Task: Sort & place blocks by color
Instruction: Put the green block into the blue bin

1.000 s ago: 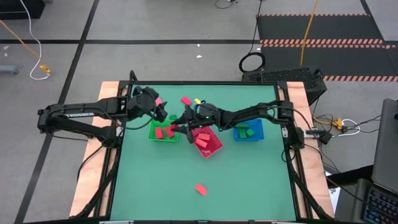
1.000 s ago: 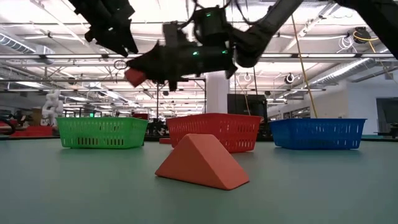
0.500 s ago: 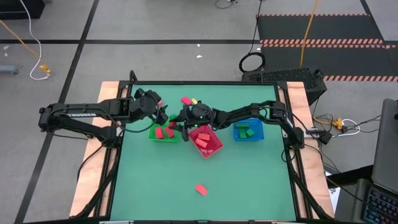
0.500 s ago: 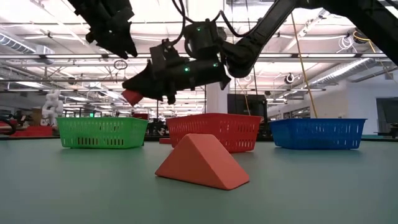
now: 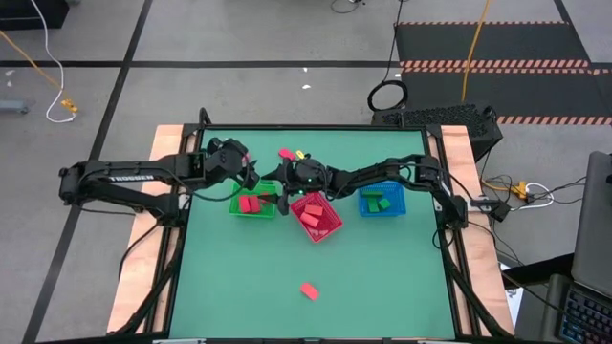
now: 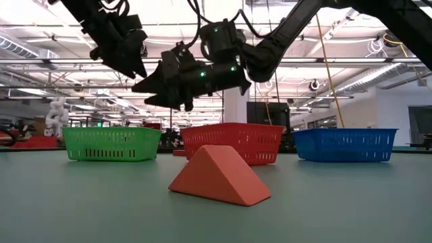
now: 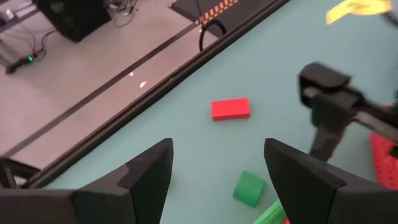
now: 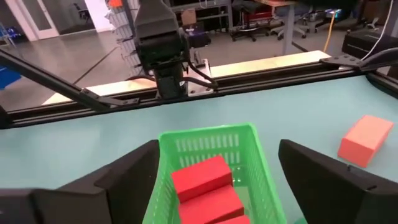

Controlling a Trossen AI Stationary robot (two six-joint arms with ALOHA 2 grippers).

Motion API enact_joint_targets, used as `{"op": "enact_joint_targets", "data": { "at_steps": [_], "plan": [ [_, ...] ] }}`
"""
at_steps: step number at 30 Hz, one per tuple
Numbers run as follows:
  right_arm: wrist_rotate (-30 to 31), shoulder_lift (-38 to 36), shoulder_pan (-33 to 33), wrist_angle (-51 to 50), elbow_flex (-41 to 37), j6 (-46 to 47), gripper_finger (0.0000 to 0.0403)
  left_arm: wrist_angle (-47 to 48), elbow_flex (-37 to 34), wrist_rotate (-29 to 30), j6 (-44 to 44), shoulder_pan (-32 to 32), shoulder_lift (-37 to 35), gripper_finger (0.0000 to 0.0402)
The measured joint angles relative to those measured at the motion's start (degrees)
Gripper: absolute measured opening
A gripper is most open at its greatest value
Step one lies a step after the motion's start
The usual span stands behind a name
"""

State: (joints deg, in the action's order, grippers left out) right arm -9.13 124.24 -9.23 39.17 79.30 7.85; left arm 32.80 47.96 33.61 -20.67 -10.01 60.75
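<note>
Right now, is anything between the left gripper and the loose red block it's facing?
Nothing visible does. The open left gripper faces the red block across bare mat. A green block lies nearer but off to one side, and the right arm stands clear of that line.

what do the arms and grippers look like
Both arms are dark, slim and jointed. The left arm carries pale lettering along its link. The right gripper has dark wedge-shaped fingers, with small green lights glowing on the wrist housing. The left gripper has broad black angular fingers.
</note>
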Motion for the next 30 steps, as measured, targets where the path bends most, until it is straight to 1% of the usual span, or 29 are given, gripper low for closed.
{"op": "enact_joint_targets", "data": {
  "at_steps": [2, 6, 8, 10, 12, 15, 17, 19, 21, 24, 27, 30],
  "plan": [
    [0.0, -1.2, -0.1, -1.2, 0.0, -0.9, 0.0323, 0.0, -0.4, 0.0, -1.5, -0.5, 0.0, 0.0255],
    [0.0, -6.4, -0.2, -8.4, -0.1, -5.6, 0.0320, -0.2, -1.5, 0.0, -3.5, -1.9, 0.0, 0.0255],
    [0.0, -9.6, -0.2, -12.9, 0.0, -7.8, 0.0320, -1.2, -1.7, -0.1, -2.9, -2.9, 0.0, 0.0255],
    [0.1, -12.9, -0.2, -17.1, 0.0, -9.7, 0.0320, -3.2, -1.7, -1.1, -0.2, -4.4, 0.0, 0.0255],
    [0.2, -16.2, -0.2, -21.0, 0.0, -11.6, 0.0320, -5.4, -1.7, -4.5, 2.6, -6.5, 0.5, 0.0255],
    [0.9, -21.0, -0.4, -27.4, 0.0, -13.5, 0.0320, -7.2, -1.7, -12.7, 4.7, -10.1, 2.5, 0.0255],
    [2.8, -24.0, -0.4, -31.3, 0.0, -14.3, 0.0320, -8.8, -1.7, -17.7, 5.3, -12.3, 4.9, 0.0255],
    [4.6, -26.4, -0.4, -33.8, 0.0, -14.8, 0.0320, -9.0, -1.7, -21.4, 5.5, -14.2, 8.4, 0.0255],
    [5.9, -28.4, -0.4, -35.0, -0.2, -15.0, 0.0320, -8.8, -1.6, -23.3, 6.0, -15.8, 12.3, 0.0255],
    [8.8, -31.5, -0.5, -33.6, -3.2, -16.1, 0.0320, -6.3, 0.8, -25.3, 7.5, -17.9, 18.6, 0.0255],
    [13.5, -34.6, -0.8, -32.5, -7.1, -18.5, 0.0320, -2.2, 5.1, -25.7, 11.9, -18.8, 23.5, 0.0255],
    [16.9, -37.9, -1.7, -27.5, -11.7, -20.0, 0.0320, 0.4, 9.8, -25.7, 17.8, -19.1, 26.5, 0.0255]
  ]
}}
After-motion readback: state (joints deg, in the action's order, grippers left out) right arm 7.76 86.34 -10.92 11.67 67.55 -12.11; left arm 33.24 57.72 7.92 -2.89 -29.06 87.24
